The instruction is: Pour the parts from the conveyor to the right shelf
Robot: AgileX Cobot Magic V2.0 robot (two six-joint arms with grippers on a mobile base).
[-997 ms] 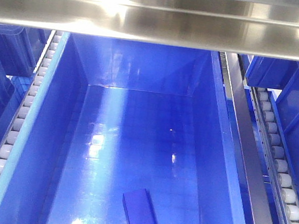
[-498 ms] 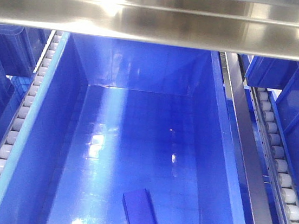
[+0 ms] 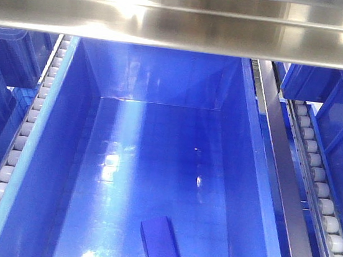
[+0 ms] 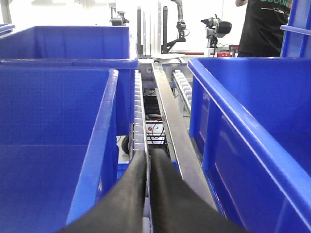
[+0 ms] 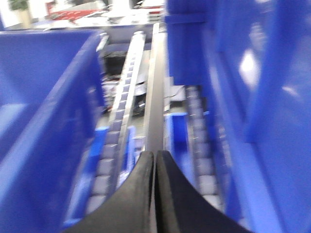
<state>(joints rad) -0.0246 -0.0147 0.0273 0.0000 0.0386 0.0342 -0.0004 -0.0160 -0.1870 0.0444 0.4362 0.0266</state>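
Observation:
One small blue part [image 3: 160, 245] lies flat on the floor of a big glossy blue bin [image 3: 36, 149], near its front edge. The bin sits on the right shelf [image 3: 183, 30], a steel rack with white roller tracks [image 3: 24, 129]. My left gripper [image 4: 147, 158] is shut, with its black fingers together above a roller track [image 4: 138, 107] between two blue bins. My right gripper [image 5: 155, 156] is also shut and hangs over a steel rail [image 5: 155, 87] between bins; that view is blurred. The conveyor is out of view, and neither gripper shows in the front view.
Blue bins [image 4: 53, 145] [image 4: 252, 126] flank the left gripper closely on both sides. A steel divider rail [image 3: 278, 173] runs along the right of the middle bin, with more rollers [image 3: 320, 191] beyond it. A person in a black shirt [image 4: 265, 24] stands far behind the rack.

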